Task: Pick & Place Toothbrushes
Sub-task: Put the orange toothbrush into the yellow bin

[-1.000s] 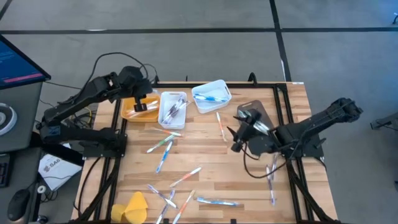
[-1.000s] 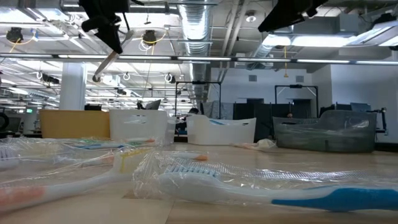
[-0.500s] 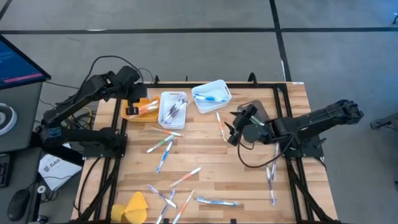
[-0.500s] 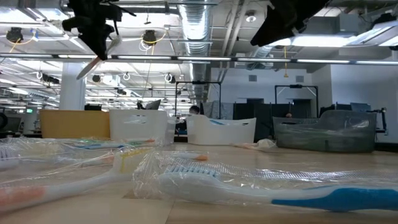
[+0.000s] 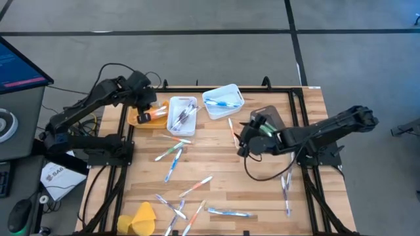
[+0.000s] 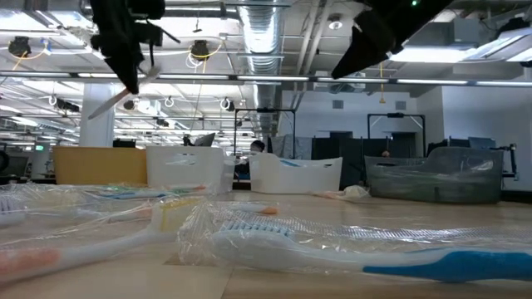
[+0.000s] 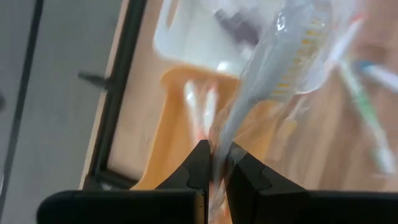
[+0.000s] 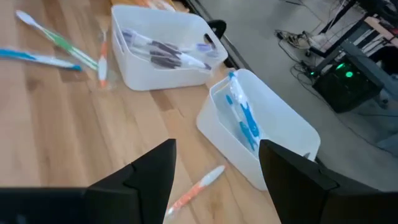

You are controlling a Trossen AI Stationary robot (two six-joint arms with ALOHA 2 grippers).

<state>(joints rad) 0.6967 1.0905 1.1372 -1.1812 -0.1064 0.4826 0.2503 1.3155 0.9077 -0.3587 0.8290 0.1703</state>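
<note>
over the last second we see the left hand (image 5: 146,113) lower its wrapped toothbrush (image 7: 292,56) a little above the orange bin (image 5: 136,118) at the table's (image 5: 262,190) far left corner. its fingers (image 7: 200,167) are pressed together on the handle end of that brush, which hangs at a slant in the low view. we judge this brush is about to be dropped into the orange bin, so one sort is nearly done. meanwhile the right hand (image 5: 241,140) has slid leftward across the table toward a lone orange-handled toothbrush (image 5: 231,132) lying between the bins and the dark tray (image 5: 270,118); its fingers are spread wide and hold nothing. we take that brush to be its next target.

the left wrist view shows what the high view cannot: the clear wrapper around the held brush, its bristle head, and pale brushes already lying in the orange bin. the right wrist view shows blue brushes (image 8: 245,121) inside the angled white bin (image 8: 273,134), and the orange-handled brush on the wood between the spread fingers. only the high view shows the many loose toothbrushes (image 5: 190,196) scattered on the near half of the table and the yellow cloth lump (image 5: 141,217) at the near left edge.
</note>
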